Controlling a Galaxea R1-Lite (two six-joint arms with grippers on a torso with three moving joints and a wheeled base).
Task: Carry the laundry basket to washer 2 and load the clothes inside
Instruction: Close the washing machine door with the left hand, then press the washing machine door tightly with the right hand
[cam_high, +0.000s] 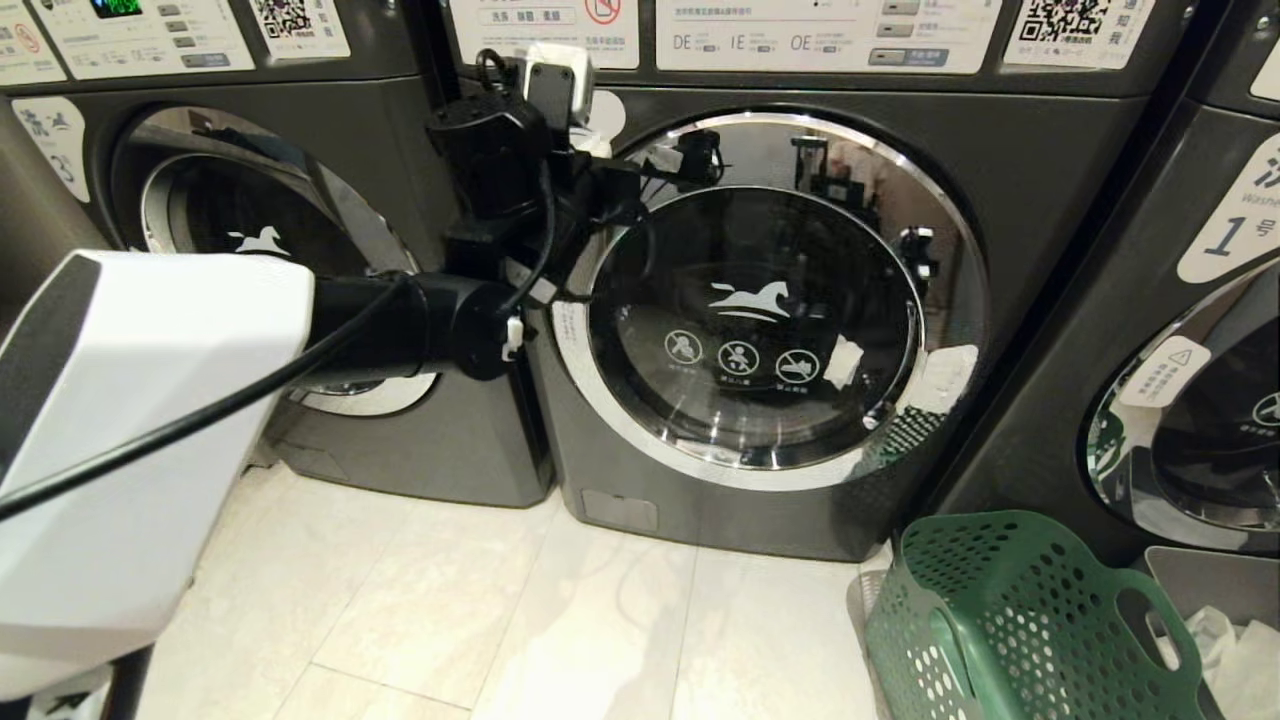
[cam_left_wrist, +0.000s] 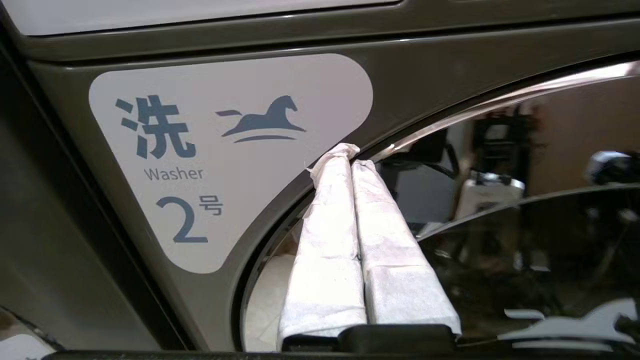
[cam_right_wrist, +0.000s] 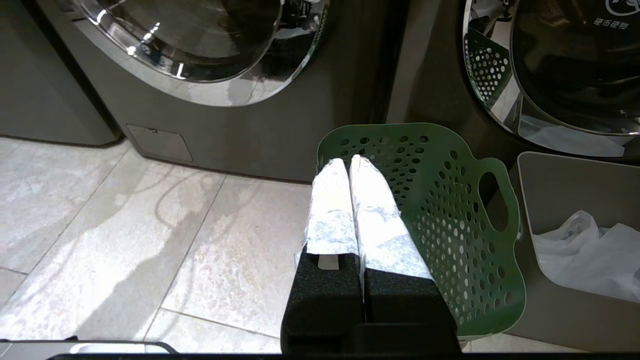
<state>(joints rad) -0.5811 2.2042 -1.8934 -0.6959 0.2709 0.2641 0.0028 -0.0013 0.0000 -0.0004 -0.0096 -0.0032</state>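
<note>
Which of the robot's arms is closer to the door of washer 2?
Left. The left gripper is up at the top-left rim of the washer door; the right gripper hangs low over the green basket.

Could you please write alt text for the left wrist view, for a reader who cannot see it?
The left pincer, shut, has its white-wrapped tips at the upper edge of a washer's chrome door ring. Beside it a grey label reads "Washer 2" with a horse logo.

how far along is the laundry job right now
Done: the green laundry basket stands on the floor beside washer 2. In hand: the left gripper, shut, is at the upper edge of the closed door. Left: opening it and loading clothes. The right gripper hangs shut above the basket.
</note>
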